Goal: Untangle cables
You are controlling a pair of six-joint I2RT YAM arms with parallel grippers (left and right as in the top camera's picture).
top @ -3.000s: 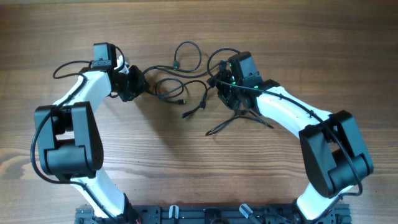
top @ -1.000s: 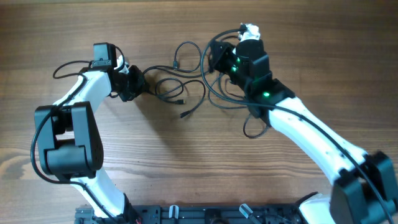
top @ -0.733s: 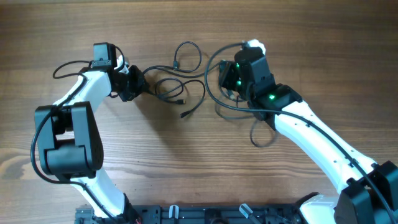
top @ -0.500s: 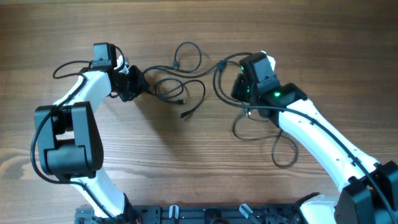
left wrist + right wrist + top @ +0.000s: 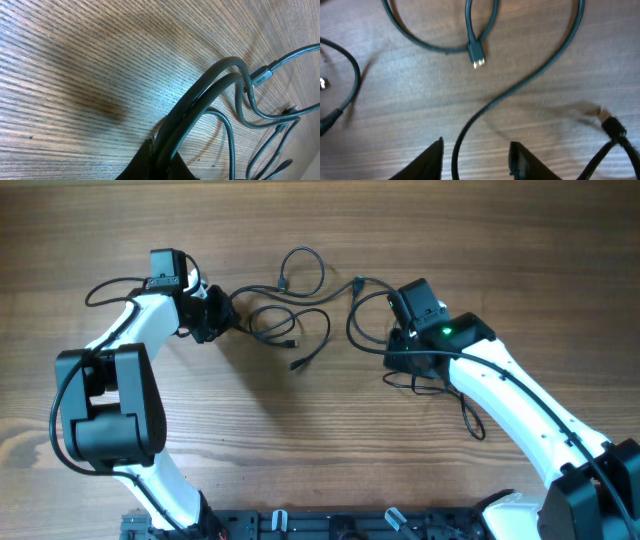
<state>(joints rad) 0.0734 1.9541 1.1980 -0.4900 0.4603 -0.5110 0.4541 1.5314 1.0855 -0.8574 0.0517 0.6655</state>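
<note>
Between the spread right claw (image 5: pixel 476 151), cables (image 5: pixel 506 94), left claw (image 5: pixel 220 314) pinching more

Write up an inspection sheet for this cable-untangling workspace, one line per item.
Surface: wooden table, plain grain.
Job's things: thin black cables in loose overlapping loops between the two arms; several cable plugs lie free.
Clutter: nothing seen.
Grippers: left gripper shut on two cable strands; right gripper open, one cable running between its fingers.
Cables: arm wire loops off the left arm, apart from the tangle.
Surroundings: black base rail along the near edge.
</note>
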